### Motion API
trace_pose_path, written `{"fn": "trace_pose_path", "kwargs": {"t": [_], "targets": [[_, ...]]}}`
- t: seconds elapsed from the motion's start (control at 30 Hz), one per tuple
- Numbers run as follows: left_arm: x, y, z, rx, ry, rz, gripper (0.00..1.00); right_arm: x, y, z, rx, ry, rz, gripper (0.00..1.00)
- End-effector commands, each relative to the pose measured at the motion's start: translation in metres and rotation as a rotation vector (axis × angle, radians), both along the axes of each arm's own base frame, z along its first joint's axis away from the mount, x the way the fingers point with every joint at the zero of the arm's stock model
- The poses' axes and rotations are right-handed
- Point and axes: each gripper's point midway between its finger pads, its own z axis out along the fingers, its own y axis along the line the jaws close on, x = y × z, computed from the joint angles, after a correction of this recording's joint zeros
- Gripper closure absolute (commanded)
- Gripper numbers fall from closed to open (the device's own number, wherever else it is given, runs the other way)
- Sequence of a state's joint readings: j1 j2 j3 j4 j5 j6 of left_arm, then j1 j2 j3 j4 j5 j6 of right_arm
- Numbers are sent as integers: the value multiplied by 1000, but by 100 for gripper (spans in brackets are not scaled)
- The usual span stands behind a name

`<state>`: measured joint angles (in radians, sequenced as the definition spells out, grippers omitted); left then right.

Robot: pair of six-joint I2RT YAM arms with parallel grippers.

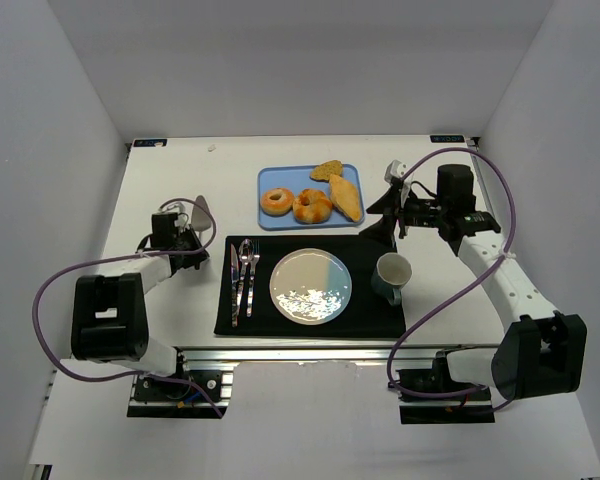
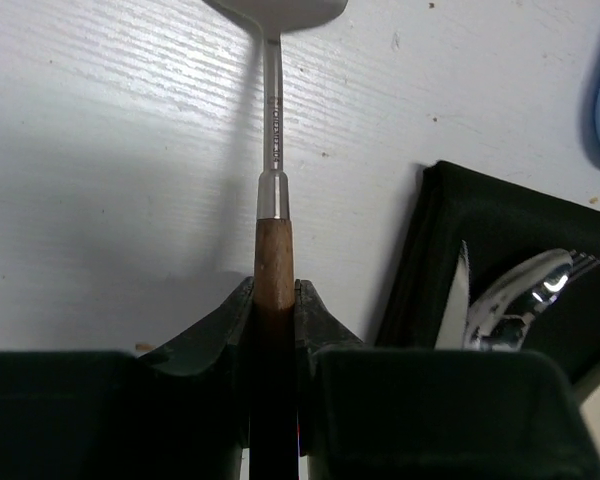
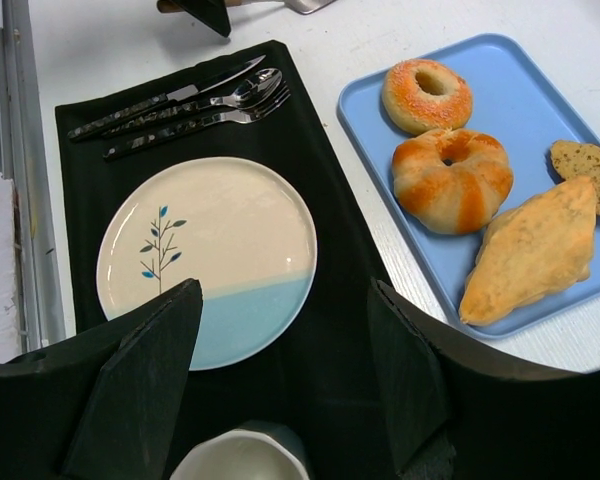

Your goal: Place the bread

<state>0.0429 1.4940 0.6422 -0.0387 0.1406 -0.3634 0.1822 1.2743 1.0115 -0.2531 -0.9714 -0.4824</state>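
Careful: left end effector [image 2: 275, 292] pinches the spatula [image 2: 272, 150], right end effector [image 3: 283, 295] gapes empty; you could shove the bagel [image 3: 405, 106] off its tray [image 3: 520, 80].

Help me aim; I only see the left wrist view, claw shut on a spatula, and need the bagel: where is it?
Observer: The bagel lies at the left end of the blue tray, beside the knotted roll.
Operator: Is the plate free?
Observer: Yes, the plate on the placemat holds nothing.
Operator: Where's the right claw?
Observer: The right claw hangs open near the placemat's far right corner, beyond the mug.
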Motion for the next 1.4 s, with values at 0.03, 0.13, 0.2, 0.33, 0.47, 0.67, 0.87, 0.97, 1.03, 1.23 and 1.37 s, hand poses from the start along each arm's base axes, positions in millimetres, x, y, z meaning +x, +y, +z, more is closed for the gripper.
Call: {"fn": "trace_pose_path", "kwargs": {"t": [0.03, 0.13, 0.2, 0.33, 0.47, 0.67, 0.87, 0.97, 1.03, 1.23, 1.37], "targets": [[23, -10, 69, -34, -150, -73, 100, -4, -3, 21, 12, -66, 4, 28], [29, -34, 114, -133, -205, -155, 100, -5, -4, 23, 12, -77, -2, 28], [26, -55, 130, -213, -205, -215, 100, -4, -6, 24, 10, -79, -13, 28], [11, -108, 154, -393, -114, -387, 100, -3, -9, 28, 16, -79, -42, 28], [-16, -130, 140, -444, 60, -440, 100, -3, -12, 32, 24, -100, -54, 28], [-47, -145, 135, -480, 205, -474, 100, -4, -14, 31, 32, -96, -70, 28], [-60, -156, 128, -422, 288, -519, 100, -6, -14, 28, 35, -92, -72, 28], [-61, -161, 119, -395, 341, -527, 100, -6, -14, 28, 37, -99, -75, 28], [-58, -161, 113, -383, 372, -524, 100, -7, -15, 27, 38, -96, -78, 28], [-46, -158, 108, -336, 431, -498, 100, -7, -16, 27, 41, -106, -88, 28], [-37, -157, 108, -317, 437, -486, 100, -8, -17, 25, 44, -107, -93, 28]]}}
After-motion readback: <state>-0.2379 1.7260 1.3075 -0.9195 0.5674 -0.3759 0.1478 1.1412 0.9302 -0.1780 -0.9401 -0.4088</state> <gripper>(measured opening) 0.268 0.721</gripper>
